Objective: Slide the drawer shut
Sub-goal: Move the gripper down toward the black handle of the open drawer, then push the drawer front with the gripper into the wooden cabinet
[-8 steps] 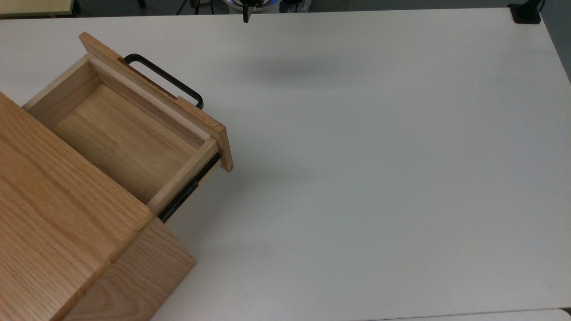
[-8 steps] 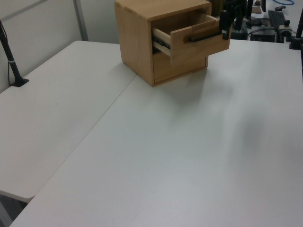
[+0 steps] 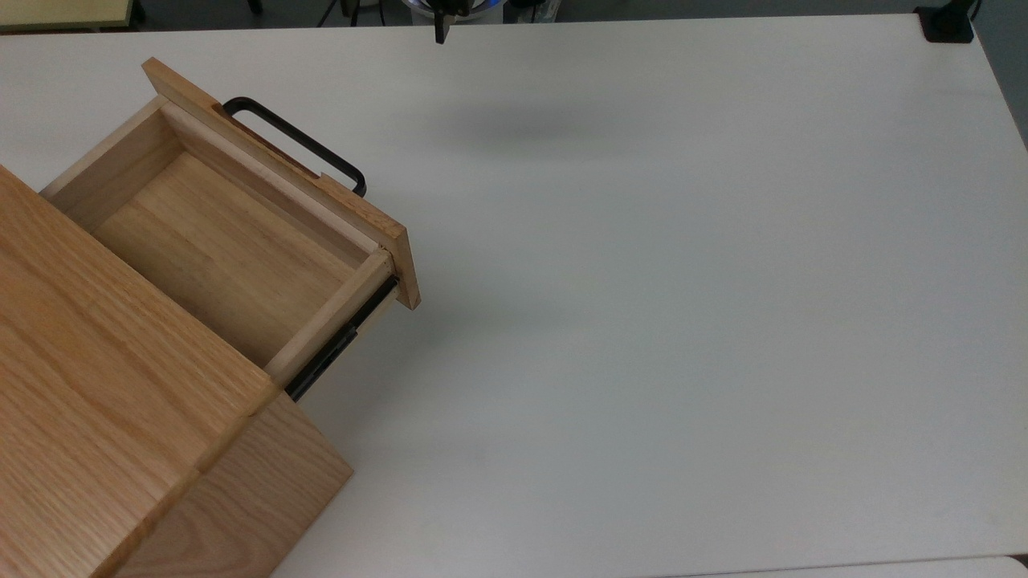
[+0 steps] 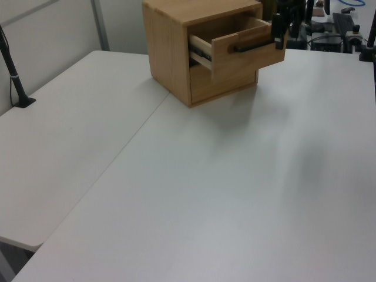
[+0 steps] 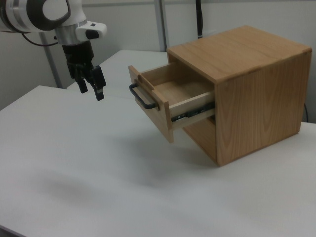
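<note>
Up in the air on the right view's left: gripper (image 5: pixel 92 85), fingers a little apart, holding nothing, well apart from the black handle (image 5: pixel 143 98). To the right of it: drawer (image 5: pixel 170 98), pulled far out of the wooden cabinet (image 5: pixel 256 94), bare wood inside, black rail (image 5: pixel 192 114) along its side. Underneath all: plain white table (image 5: pixel 98 182). Behind: pale walls and thin metal poles (image 5: pixel 161 24).

White Franka arm w/ black two-finger gripper (image 5: pixel 92 90) hangs in air, wrist above it, fingers (image 5: pixel 99 92) pointing down, slightly apart.
</note>
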